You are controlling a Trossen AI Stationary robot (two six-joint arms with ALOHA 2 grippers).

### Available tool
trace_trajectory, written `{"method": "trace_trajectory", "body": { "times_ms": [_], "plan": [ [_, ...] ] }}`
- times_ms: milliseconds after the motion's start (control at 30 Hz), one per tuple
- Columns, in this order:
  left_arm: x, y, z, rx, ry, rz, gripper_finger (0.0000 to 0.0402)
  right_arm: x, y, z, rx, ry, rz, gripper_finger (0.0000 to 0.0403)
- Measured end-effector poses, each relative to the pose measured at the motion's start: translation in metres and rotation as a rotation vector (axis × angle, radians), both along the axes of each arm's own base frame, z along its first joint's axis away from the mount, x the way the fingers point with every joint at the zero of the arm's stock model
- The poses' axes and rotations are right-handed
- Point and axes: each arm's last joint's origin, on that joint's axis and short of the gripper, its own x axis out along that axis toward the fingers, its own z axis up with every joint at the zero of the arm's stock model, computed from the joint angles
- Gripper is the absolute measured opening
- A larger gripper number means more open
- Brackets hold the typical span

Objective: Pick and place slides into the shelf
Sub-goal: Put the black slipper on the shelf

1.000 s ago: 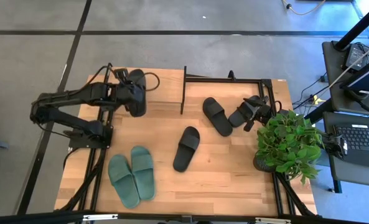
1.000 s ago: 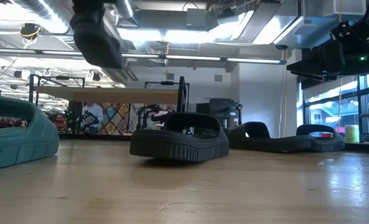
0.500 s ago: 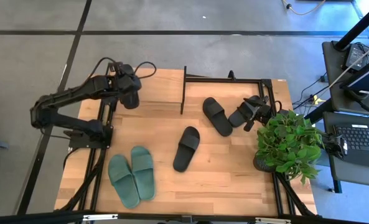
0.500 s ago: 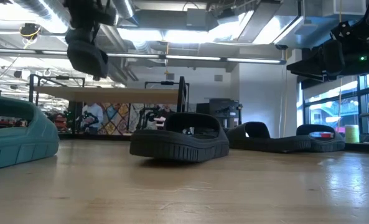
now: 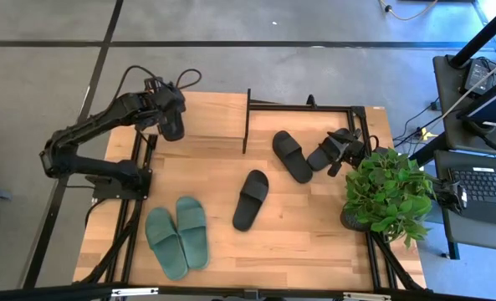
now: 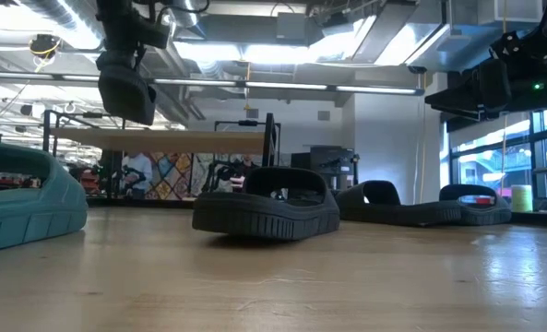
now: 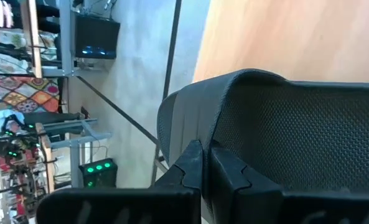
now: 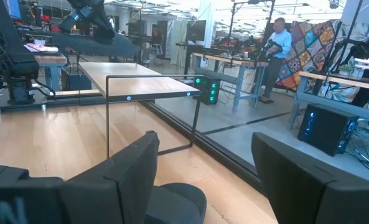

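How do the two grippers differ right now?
The left gripper is shut on a black slide, raised over the shelf; the right gripper is open and empty. The left is lifted high; the right waits by the plant. Both are dark two-finger grippers.

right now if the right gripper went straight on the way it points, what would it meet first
Probably the black foam slide lying just beyond the open right gripper; past that stands the thin black metal shelf frame, though depth is unclear.
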Motion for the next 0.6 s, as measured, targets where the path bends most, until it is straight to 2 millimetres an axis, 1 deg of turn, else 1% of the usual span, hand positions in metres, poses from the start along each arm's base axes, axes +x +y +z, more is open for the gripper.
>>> {"method": "trace_trajectory", "body": {
  "times_ms": [333, 400, 500, 600],
  "plan": [
    [-0.005, 0.011, -0.001, -0.073, -0.034, -0.051, 0.0002, 0.0, 0.0, 0.0, 0.0, 0.0, 0.0, 0.0257],
    [-0.004, 0.014, -0.006, -0.073, -0.038, -0.054, 0.0001, 0.0, 0.0, 0.0, 0.0, 0.0, 0.0, 0.0257],
    [-0.006, 0.016, -0.019, -0.097, 0.003, -0.053, 0.0001, 0.0, 0.0, 0.0, 0.0, 0.0, 0.0, 0.0257],
    [-0.008, 0.018, -0.025, -0.105, 0.015, -0.037, 0.0001, 0.0, 0.0, 0.0, 0.0, 0.0, 0.0, 0.0257]
  ]
}}
